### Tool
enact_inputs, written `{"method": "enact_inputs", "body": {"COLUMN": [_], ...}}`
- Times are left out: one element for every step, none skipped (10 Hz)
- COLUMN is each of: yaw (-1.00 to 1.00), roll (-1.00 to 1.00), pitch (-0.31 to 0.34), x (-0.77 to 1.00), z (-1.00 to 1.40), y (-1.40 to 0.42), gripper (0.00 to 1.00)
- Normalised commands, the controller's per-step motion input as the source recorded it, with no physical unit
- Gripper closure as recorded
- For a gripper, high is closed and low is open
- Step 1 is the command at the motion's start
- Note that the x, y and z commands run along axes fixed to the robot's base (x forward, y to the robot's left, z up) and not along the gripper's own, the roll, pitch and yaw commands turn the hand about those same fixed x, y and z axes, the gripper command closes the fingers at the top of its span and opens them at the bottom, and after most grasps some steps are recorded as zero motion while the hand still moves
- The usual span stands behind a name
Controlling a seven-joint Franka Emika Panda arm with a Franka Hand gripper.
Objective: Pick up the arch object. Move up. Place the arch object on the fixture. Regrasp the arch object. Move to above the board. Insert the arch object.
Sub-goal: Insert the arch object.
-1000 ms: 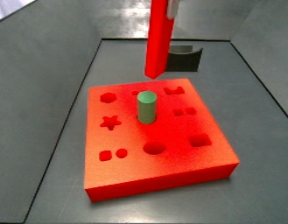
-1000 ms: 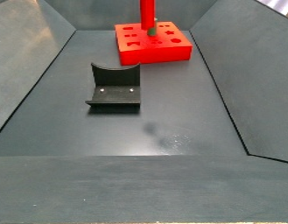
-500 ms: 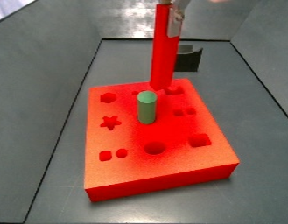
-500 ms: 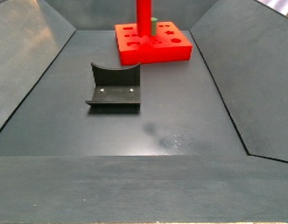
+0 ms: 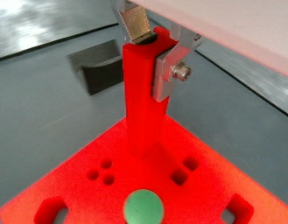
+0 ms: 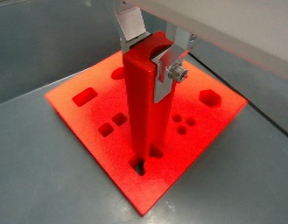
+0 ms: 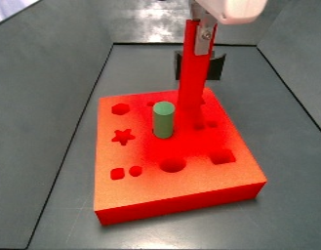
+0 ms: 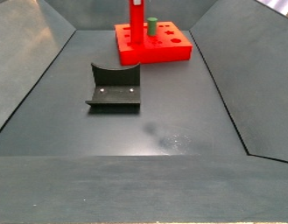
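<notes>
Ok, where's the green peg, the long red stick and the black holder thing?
green peg point(image 7: 163, 121): side view, on its upright side.
arch object point(image 6: 139, 105): wrist view, on its long shaft below the gripper point(image 6: 153, 54).
fixture point(image 8: 113, 87): side view, on its base plate.

gripper point(image 6: 152, 54): upper centre of frame, under a white housing along the top edge | fingers point(image 5: 173, 72): flat silver plates, one with a round screw head | second plate point(image 6: 130, 23): silver, tilted, upper centre | side view: white rounded body point(image 7: 232, 9) at top right
</notes>
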Motion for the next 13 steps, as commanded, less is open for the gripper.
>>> {"method": "enact_inputs", "body": {"yaw": [-0.77,-0.56,-0.14,0.0,0.0,0.0,0.0,0.0,0.0,0.08,0.07,0.03,0.0], "roll": [-0.04,-0.07,-0.04,0.0,0.0,0.0,0.0,0.02,0.02,0.03,0.0,0.01,0.01], "pitch": [0.0,0.0,0.0,-0.061,-0.09,-0.064,-0.029,0.0,0.0,0.0,0.0,-0.001,-0.024], "x": [0.12,0.11,0.12,0.05,0.01,0.1,0.17,0.24,0.32,0.31,0.19,0.09,0.01], "z": [-0.09,-0.07,-0.21,-0.35,-0.35,-0.31,-0.26,-0.28,-0.29,-0.37,-0.45,-0.51,-0.51], "y": [0.15,0.33,0.24,0.13,0.0,-0.15,-0.17,-0.17,-0.12,0.0,0.0,0.0,0.0], "gripper": [1.0,1.0,1.0,1.0,1.0,1.0,1.0,1.0,1.0,1.0,1.0,1.0,1.0]}}
